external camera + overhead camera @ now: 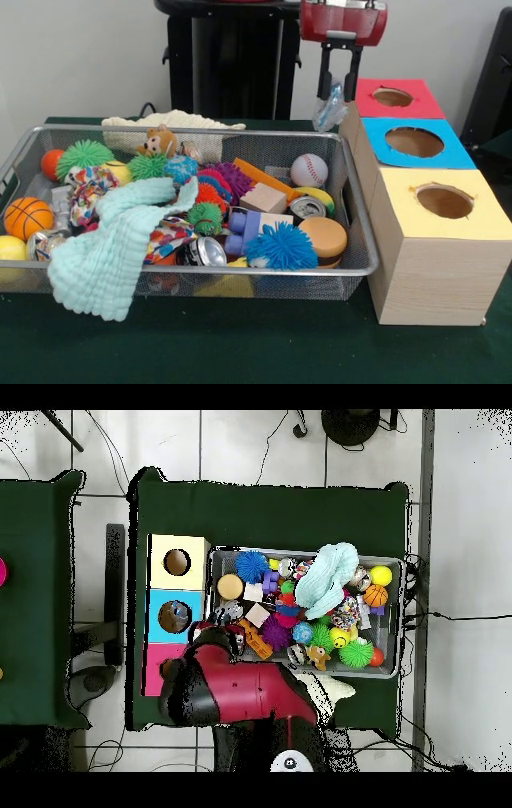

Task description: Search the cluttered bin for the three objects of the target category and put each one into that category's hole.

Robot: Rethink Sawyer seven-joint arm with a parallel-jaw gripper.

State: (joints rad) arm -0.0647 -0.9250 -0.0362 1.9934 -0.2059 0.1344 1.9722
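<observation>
The wire-mesh bin [362, 240] is full of toys and cloth; it also shows in the overhead view [400, 616]. My gripper [338, 90] hangs above the bin's far right corner, beside the red-topped box [416, 102]. It is shut on a small clear dented bottle [329, 108], which hangs from the fingers just left of the red box's hole [392, 97]. In the overhead view the red arm [215, 679] covers the gripper and the bottle. No other clear bottle shows among the clutter.
Three wooden boxes stand to the right of the bin, with red, blue [448, 150] and yellow [400, 210] tops, each with a hole. In the bin are silver cans [202, 252], a mint cloth [112, 248], balls, spiky toys and blocks.
</observation>
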